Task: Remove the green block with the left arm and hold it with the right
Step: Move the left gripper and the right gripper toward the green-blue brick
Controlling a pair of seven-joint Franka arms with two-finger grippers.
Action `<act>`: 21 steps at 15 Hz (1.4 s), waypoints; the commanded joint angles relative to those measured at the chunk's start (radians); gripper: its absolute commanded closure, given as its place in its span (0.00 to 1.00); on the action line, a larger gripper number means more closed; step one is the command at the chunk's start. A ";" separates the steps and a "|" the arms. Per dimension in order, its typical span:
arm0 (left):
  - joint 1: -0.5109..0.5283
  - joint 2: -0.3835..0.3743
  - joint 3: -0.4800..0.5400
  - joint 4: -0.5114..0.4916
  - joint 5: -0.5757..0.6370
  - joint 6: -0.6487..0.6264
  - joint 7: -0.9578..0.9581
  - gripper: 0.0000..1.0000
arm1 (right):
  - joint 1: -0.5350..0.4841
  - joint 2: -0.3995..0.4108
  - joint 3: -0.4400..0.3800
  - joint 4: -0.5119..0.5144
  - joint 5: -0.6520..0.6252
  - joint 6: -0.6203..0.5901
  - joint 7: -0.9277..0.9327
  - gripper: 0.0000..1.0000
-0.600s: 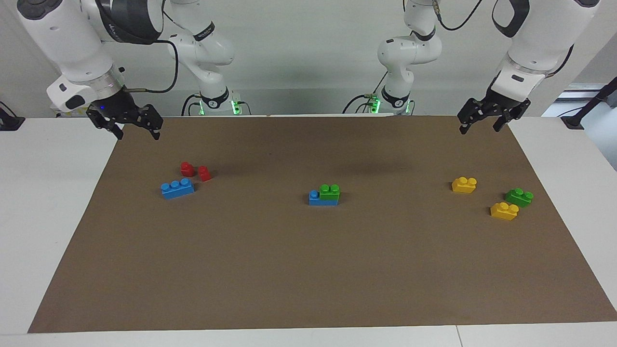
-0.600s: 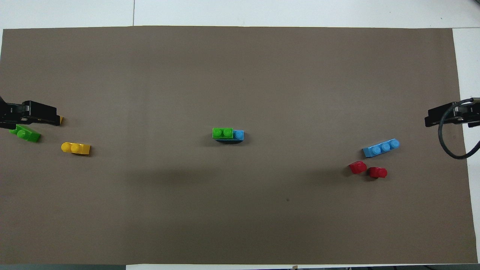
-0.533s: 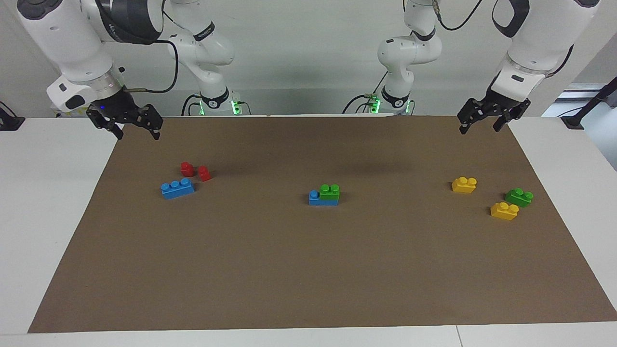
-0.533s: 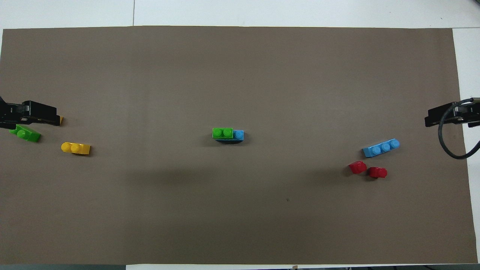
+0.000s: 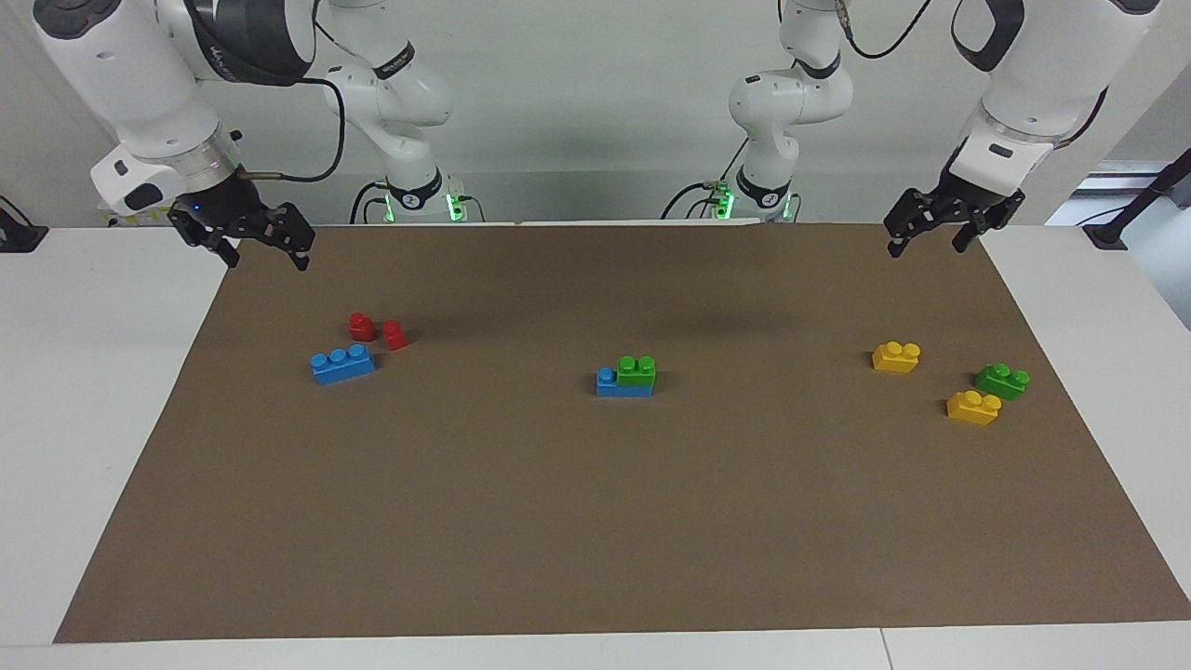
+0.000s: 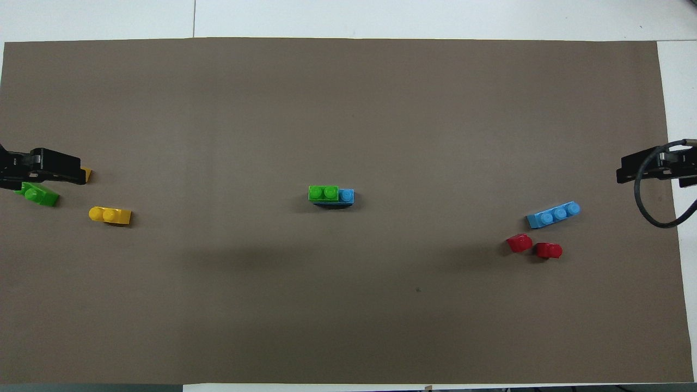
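Note:
A green block (image 5: 637, 370) sits stacked on one end of a blue brick (image 5: 611, 384) in the middle of the brown mat; it also shows in the overhead view (image 6: 323, 193). A second, alike green block (image 5: 1002, 381) lies loose toward the left arm's end, also in the overhead view (image 6: 37, 195). My left gripper (image 5: 926, 245) is open and empty, up in the air over the mat's edge by its base. My right gripper (image 5: 266, 259) is open and empty, up over the mat's side edge at the right arm's end. Both are well apart from the stack.
Two yellow bricks (image 5: 896, 356) (image 5: 973, 407) lie beside the loose green block. A loose blue three-stud brick (image 5: 343, 363) and two small red pieces (image 5: 361, 326) (image 5: 394, 334) lie toward the right arm's end. The brown mat (image 5: 595, 521) covers the white table.

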 commanded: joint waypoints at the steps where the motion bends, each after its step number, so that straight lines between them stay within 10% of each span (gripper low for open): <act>1: -0.004 -0.022 0.003 -0.009 -0.016 -0.014 0.007 0.00 | 0.055 -0.007 0.007 -0.030 0.003 0.037 0.289 0.00; 10: -0.057 -0.056 -0.008 -0.083 -0.022 0.026 -0.258 0.00 | 0.232 0.078 0.007 -0.163 0.357 0.305 1.280 0.01; 21: -0.313 -0.117 -0.009 -0.345 -0.033 0.290 -1.372 0.00 | 0.418 0.182 0.009 -0.326 0.608 0.678 1.514 0.01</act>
